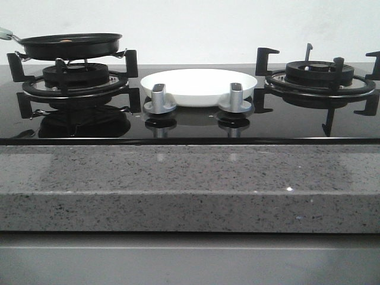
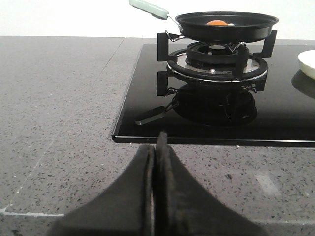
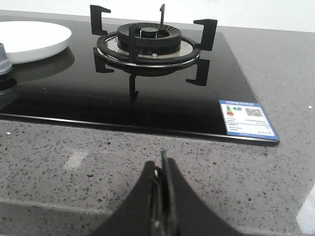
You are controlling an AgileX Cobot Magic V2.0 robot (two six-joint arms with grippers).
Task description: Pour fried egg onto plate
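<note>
The black frying pan with a pale green handle rests on the left burner. The fried egg shows inside it only as an orange yolk and a sliver of white. The white plate sits on the black glass hob between the burners, behind two silver knobs; its edge shows in the left wrist view and the right wrist view. My left gripper is shut and empty over the grey counter, in front of the hob's left corner. My right gripper is shut and empty over the counter, in front of the right burner.
The right burner with its black pan support is bare. Two silver knobs stand in front of the plate. A blue energy label lies on the hob's near right corner. A speckled grey stone counter surrounds the hob.
</note>
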